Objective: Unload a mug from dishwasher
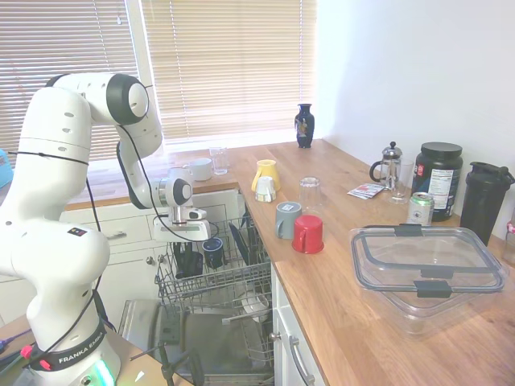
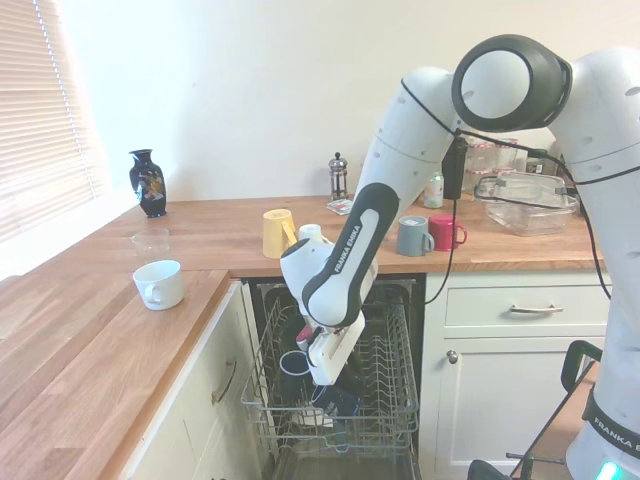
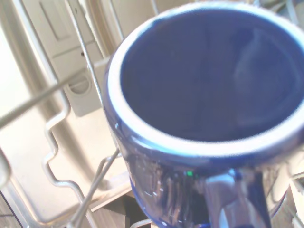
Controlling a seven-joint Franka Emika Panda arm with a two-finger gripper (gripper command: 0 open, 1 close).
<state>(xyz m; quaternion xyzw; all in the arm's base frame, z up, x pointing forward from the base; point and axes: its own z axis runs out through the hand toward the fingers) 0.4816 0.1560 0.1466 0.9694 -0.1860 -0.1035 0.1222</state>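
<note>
The mug (image 3: 204, 109) is sitting in the rack (image 2: 390, 400), lower centre; fingers (image 2: 335, 400) state unclear; unloading remains.

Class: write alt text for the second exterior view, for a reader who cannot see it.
A white robot arm reaches down into the dishwasher's pulled-out wire rack, its gripper low at a dark mug. On the wooden counter behind stand yellow, grey and red mugs.

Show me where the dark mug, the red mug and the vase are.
dark mug (image 3: 204, 76), wrist view, its inside.
red mug (image 1: 308, 235), first exterior view, its side.
vase (image 1: 304, 126), first exterior view, its body.
</note>
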